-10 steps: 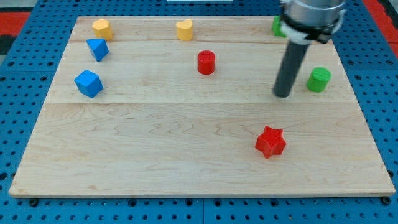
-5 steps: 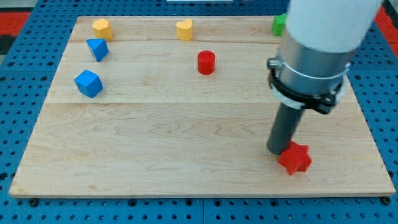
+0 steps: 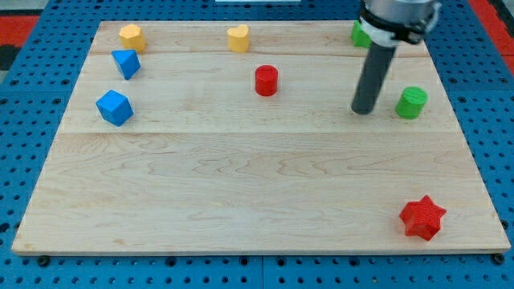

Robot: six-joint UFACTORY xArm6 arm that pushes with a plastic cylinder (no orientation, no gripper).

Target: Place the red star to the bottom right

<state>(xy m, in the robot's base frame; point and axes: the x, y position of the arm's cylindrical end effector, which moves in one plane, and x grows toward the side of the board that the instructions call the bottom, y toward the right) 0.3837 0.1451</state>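
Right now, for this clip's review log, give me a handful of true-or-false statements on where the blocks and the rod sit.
1. The red star lies near the board's bottom right corner. True.
2. My tip touches the red star. False: it stands well above it in the view, left of the green cylinder.
3. The red cylinder lies left of my tip. True.
4. Both blue blocks sit on the view's right. False: the upper blue block and lower blue block are on the left.
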